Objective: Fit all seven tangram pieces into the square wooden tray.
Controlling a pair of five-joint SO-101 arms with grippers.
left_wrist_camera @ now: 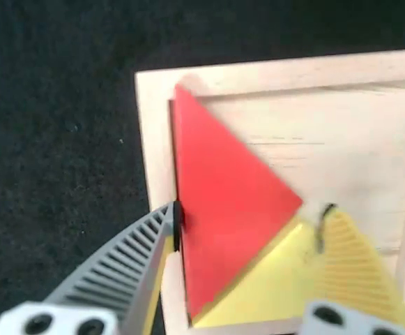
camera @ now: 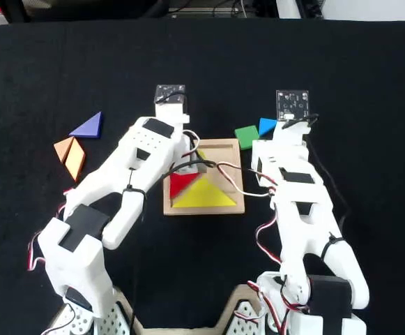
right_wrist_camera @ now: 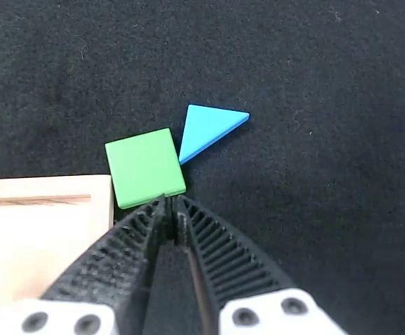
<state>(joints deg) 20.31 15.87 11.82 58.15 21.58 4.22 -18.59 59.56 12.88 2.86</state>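
Note:
The square wooden tray [camera: 231, 150] lies at the table's middle with a red triangle [camera: 181, 183] and a large yellow triangle [camera: 203, 194] inside. My left gripper [left_wrist_camera: 247, 213] hangs low over the tray [left_wrist_camera: 153, 139], open. One of its fingers [left_wrist_camera: 143, 251] is at the rim beside the red triangle [left_wrist_camera: 223, 202], the other over the yellow triangle [left_wrist_camera: 265, 296]. My right gripper [right_wrist_camera: 171, 208] is shut, with its tips at the edge of a green square [right_wrist_camera: 145, 167]. A blue triangle [right_wrist_camera: 209, 129] touches that square's corner.
At the far left of the black table lie a purple triangle [camera: 88, 126], an orange triangle [camera: 63, 146] and an orange parallelogram [camera: 74, 162]. The green square [camera: 246, 135] and blue triangle [camera: 267, 125] sit just off the tray's far right corner.

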